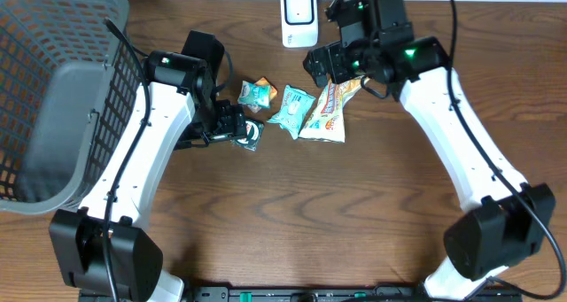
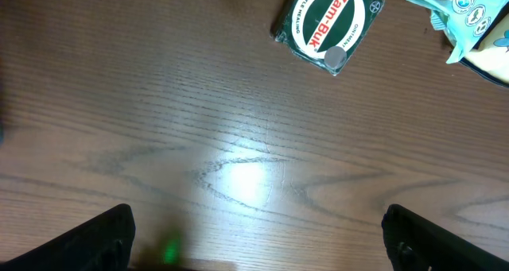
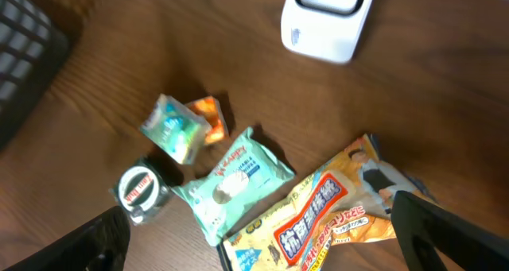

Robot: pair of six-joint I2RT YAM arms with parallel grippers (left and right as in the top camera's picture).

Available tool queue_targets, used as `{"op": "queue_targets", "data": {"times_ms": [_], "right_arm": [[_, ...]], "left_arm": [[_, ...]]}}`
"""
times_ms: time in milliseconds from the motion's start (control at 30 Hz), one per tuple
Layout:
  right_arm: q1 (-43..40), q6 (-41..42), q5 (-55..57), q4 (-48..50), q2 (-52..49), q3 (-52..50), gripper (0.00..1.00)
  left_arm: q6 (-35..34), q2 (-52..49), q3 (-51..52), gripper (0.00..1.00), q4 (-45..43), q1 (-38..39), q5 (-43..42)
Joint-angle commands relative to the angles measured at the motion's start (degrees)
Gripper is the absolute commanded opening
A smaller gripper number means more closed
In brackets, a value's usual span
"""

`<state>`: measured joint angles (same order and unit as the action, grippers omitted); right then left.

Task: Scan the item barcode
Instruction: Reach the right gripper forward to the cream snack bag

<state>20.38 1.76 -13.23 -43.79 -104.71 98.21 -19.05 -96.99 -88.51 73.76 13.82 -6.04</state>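
A white barcode scanner point(image 1: 299, 17) point(image 3: 328, 17) stands at the table's far edge. Several items lie before it: a square Zam-Buk packet point(image 1: 249, 135) point(image 2: 328, 25) point(image 3: 141, 190), a small teal and orange packet point(image 1: 255, 93) point(image 3: 179, 126), a mint wipes pack point(image 1: 291, 111) point(image 3: 235, 180) and a yellow and orange pack point(image 1: 330, 112) point(image 3: 318, 219). My left gripper point(image 1: 229, 123) point(image 2: 258, 247) is open over bare wood, just short of the Zam-Buk packet. Above the yellow pack hangs my right gripper point(image 1: 324, 70) point(image 3: 262, 239), open and holding nothing.
A large grey mesh basket point(image 1: 53, 89) point(image 3: 24, 32) fills the table's left side. A corner of the wipes pack point(image 2: 457, 13) shows at the top right of the left wrist view. Bare wood runs along the front of the table.
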Motion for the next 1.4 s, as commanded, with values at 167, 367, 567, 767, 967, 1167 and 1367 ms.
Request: {"op": "queue_targets", "data": {"times_ms": [167,367,567,767,967,1167,1367], "right_arm": [[0.5,-0.9,-2.3,-0.5,-7.5,-0.7,0.14],[-0.4,2.4,5.4,-3.8,-13.4,-0.7,0.01],[-3.0,9.1,24.8,-11.9,-13.3,-0.7,0.02],[-4.7,9.1,23.8,-17.3,-13.3,-0.7,0.01],[-4.5,9.1,17.5,-17.0,-13.3,-0.7,0.01],[-4.5,9.2,17.1,-13.9,-13.3,-0.2,0.01],[-4.5,9.2,17.0,-13.6,-13.3,1.8,0.01]], "left_arm": [[0.4,-0.2,-0.6,0.97,0.3,0.0,0.1],[0.4,-0.2,-0.6,0.98,0.4,0.0,0.1],[0.4,-0.2,-0.6,0.98,0.4,0.0,0.1],[0.4,-0.2,-0.6,0.97,0.4,0.0,0.1],[0.4,-0.2,-0.6,0.98,0.4,0.0,0.1],[0.4,-0.2,-0.6,0.98,0.3,0.0,0.1],[0.4,-0.2,-0.6,0.98,0.3,0.0,0.1]]}}
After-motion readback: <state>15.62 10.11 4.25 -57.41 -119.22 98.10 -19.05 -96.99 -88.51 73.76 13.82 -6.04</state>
